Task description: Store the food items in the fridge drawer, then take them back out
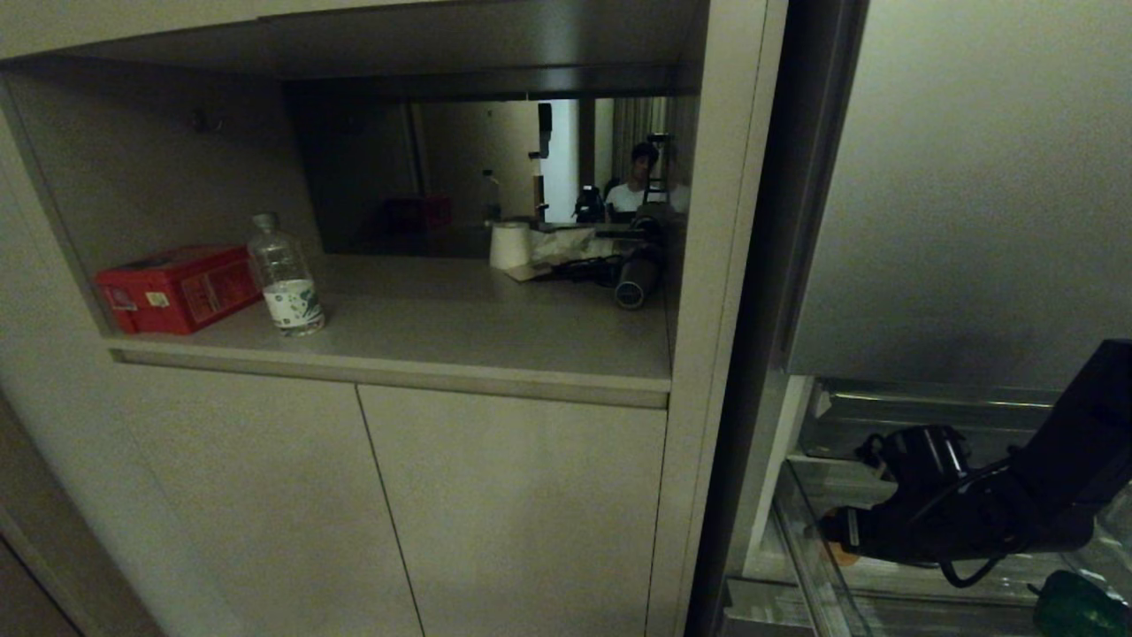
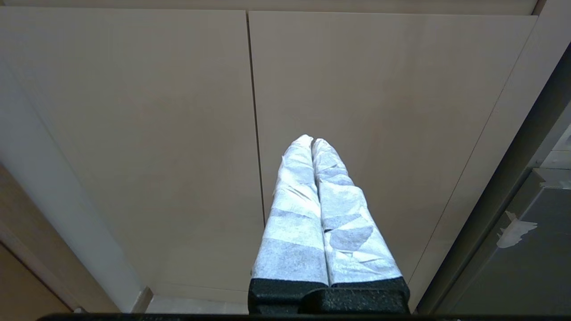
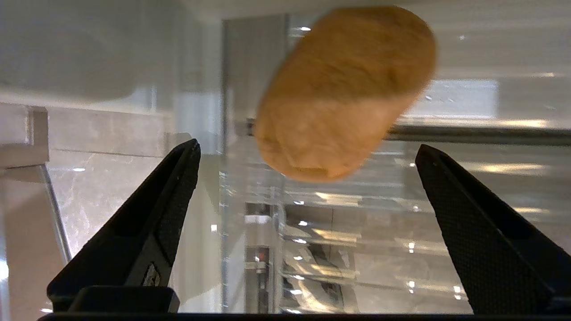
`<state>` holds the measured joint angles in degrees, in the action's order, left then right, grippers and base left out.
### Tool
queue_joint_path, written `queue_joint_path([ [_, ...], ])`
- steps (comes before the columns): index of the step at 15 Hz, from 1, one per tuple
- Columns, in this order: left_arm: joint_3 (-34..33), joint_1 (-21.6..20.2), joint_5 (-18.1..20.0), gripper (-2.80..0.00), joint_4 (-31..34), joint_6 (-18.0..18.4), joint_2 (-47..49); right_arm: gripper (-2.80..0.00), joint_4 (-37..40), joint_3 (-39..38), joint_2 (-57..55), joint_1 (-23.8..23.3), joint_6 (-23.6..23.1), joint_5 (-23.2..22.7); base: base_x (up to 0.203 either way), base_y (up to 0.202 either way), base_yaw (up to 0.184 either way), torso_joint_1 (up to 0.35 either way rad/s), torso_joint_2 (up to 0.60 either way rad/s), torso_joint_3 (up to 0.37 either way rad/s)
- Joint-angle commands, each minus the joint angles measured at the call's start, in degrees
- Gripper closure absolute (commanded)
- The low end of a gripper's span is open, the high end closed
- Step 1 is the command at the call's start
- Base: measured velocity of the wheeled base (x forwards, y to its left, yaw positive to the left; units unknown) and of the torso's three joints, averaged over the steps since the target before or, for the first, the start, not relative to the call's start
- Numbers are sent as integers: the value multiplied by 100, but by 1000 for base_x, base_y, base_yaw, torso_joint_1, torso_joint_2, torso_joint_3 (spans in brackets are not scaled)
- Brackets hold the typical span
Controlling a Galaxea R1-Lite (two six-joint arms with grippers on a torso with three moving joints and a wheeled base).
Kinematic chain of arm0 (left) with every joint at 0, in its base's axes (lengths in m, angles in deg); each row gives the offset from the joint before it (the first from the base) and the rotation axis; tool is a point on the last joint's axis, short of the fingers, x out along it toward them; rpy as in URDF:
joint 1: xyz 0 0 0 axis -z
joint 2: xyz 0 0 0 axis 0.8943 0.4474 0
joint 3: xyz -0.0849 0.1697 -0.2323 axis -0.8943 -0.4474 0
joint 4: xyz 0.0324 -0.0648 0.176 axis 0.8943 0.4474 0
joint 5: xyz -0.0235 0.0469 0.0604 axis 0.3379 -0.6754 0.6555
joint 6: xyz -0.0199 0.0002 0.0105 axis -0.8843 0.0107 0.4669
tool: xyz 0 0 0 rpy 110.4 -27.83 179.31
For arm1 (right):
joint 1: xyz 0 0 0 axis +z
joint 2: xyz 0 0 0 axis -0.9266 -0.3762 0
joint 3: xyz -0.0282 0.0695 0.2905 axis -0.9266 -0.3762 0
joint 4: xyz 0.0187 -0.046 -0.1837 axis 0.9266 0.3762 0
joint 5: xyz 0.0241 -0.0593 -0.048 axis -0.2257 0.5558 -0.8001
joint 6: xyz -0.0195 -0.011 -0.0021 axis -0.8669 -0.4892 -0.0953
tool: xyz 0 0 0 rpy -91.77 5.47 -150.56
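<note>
Potato point(image 3: 345, 91) sits just ahead of right gripper point(image 3: 308, 154) inside fridge drawer point(image 1: 800, 531), beyond the fingertips, long axis slanting across the gap. Jaws spread wide, empty. Left gripper point(image 2: 312, 141) pressed together, parked at cabinet doors point(image 2: 134, 133), well away from potato.

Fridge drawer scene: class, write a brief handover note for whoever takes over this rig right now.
Right gripper: open, empty, inside the open fridge drawer, aimed at the potato, which lies just beyond its fingertips, not gripped.
Left gripper: shut, empty, parked facing the cabinet doors.
Green item: in the drawer's clear bin, on the robot's right of the right gripper.
Done: drawer open, both foods inside.
Left: whether storing or retrieving cannot be told; both foods must end up back out.
</note>
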<state>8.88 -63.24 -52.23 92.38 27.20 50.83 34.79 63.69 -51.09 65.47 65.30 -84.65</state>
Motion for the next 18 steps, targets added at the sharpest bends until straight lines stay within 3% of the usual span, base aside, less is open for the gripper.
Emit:
queue_joint_path([
  [1,1,-1,-2,0,4,-2,1,-280,-3,-52,74,-47,-2,-8,0,0,0,0,0,0],
  [18,1,-1,-2,0,4,-2,1,-280,-174,98,-224,-141,10,121,0,0,0,0,0,0],
])
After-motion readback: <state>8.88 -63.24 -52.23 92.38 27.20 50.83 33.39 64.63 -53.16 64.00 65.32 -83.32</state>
